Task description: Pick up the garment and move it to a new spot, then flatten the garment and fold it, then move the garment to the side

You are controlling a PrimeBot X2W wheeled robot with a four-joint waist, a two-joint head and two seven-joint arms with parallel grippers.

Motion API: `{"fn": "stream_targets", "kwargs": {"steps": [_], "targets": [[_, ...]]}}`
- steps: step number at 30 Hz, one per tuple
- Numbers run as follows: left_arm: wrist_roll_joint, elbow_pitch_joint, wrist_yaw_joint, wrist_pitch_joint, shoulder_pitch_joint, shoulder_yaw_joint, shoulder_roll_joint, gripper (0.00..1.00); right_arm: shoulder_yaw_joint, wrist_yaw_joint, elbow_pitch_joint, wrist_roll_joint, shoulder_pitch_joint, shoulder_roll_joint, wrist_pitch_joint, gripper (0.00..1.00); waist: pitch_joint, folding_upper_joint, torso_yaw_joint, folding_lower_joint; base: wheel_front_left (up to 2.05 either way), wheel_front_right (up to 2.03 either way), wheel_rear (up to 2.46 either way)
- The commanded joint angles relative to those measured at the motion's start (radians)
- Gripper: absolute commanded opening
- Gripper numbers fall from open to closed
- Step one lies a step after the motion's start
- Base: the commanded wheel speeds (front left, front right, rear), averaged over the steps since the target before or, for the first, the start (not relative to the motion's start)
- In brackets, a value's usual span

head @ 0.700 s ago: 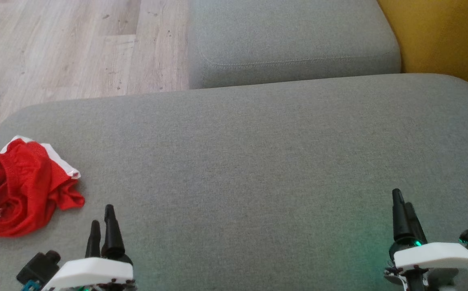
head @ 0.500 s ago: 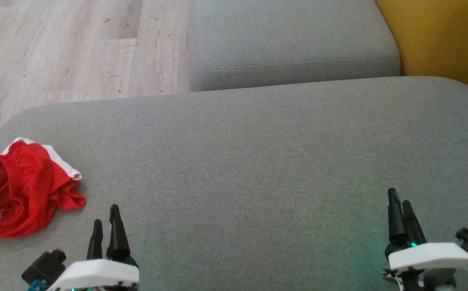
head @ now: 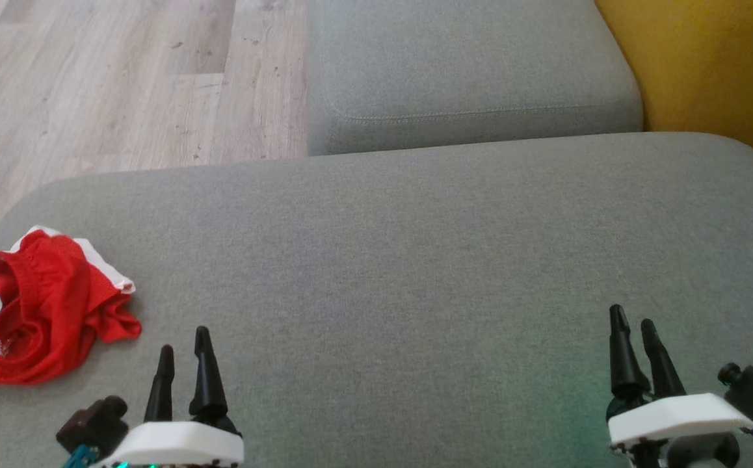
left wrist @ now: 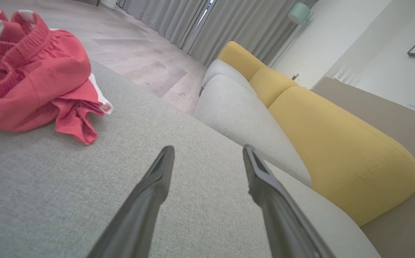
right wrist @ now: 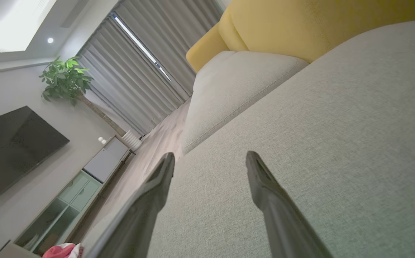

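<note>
Garment (head: 45, 312), a red heap at left end of grey cushion (head: 415, 273)

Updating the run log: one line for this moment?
garment: crumpled, left end of sofa | left gripper: open, empty | right gripper: open, empty

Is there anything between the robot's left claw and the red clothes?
No. Just bare grey cushion lies between the left gripper and the red garment. Both the head view and the left wrist view show this.
</note>
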Motion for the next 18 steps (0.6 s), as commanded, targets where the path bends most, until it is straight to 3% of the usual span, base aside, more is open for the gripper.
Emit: {"fn": "stream_targets", "kwargs": {"steps": [1, 18], "targets": [[0.032, -0.042, 0.003, -0.014, -0.020, 0.007, 0.006, 1.00, 0.024, 0.000, -0.041, -0.033, -0.016, -0.007, -0.016, 1.00, -0.002, 0.0000, 0.000, 0.0000, 0.00, 0.00, 0.00], [0.261, -0.069, 0.024, -0.068, 0.006, -0.025, 0.007, 1.00, 0.068, -0.001, -0.068, -0.262, 0.007, -0.008, -0.069, 1.00, -0.030, 0.0000, 0.006, 0.0000, 0.00, 0.00, 0.00]]}}
